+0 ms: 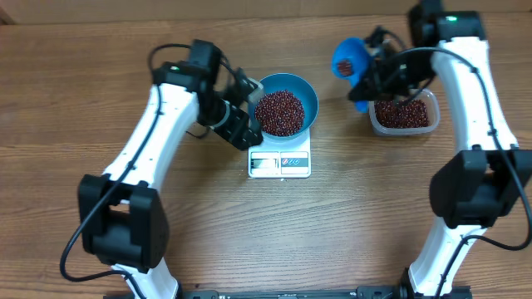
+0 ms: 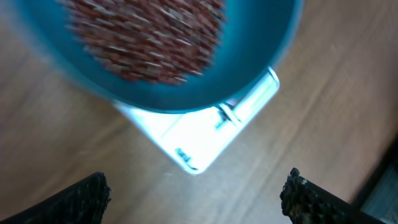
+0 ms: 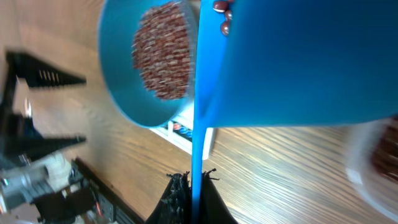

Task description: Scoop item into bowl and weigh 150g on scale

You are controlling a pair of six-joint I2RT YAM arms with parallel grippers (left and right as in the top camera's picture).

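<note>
Scoop, pinched by your right tool, holds few beans; tip them slowly over the bowl while your left tool stands wide.

A wooden counter fills nearly the whole overhead view, mid-brown, with fine grain running left to right. A paler tan strip runs along its far edge at the top. A black rail lies along the near edge. The light is bright and even, with soft shadows and a pale sheen on the wood.
</note>
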